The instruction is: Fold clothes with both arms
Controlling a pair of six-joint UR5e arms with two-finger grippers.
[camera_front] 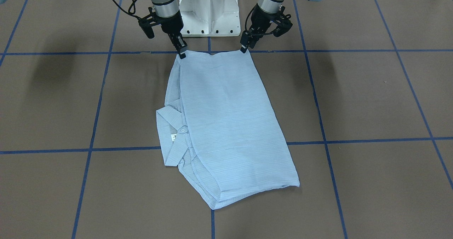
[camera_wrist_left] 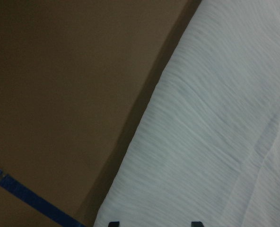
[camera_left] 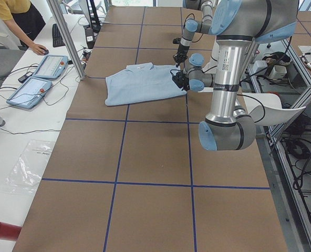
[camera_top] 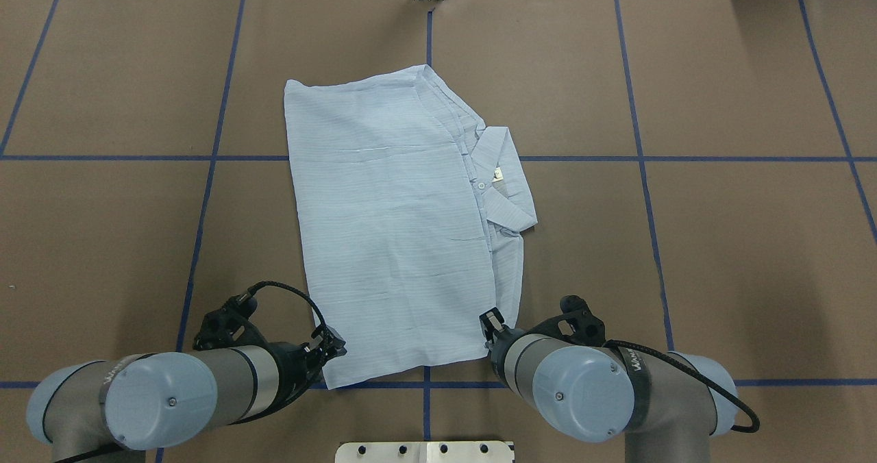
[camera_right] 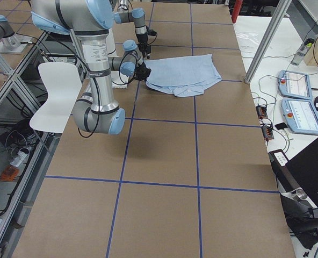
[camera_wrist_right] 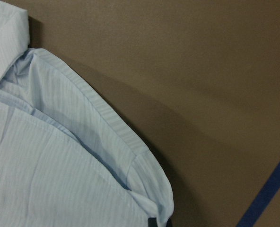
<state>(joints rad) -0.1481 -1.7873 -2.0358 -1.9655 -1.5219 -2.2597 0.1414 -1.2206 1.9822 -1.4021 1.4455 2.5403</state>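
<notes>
Brown table (camera_top: 719, 244) lay open all round folded striped shirt (camera_top: 390, 244), collar (camera_top: 508, 175) showing. L gripper (camera_front: 244, 49) jaws spread at hem; R gripper (camera_front: 182, 54) pinched hem corner.

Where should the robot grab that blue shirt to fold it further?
Probably grip the shirt by the two corners of its edge nearest the robot, one per gripper, from the robot's side. That edge lies straight and flat, and the left gripper and right gripper sit there.
</notes>
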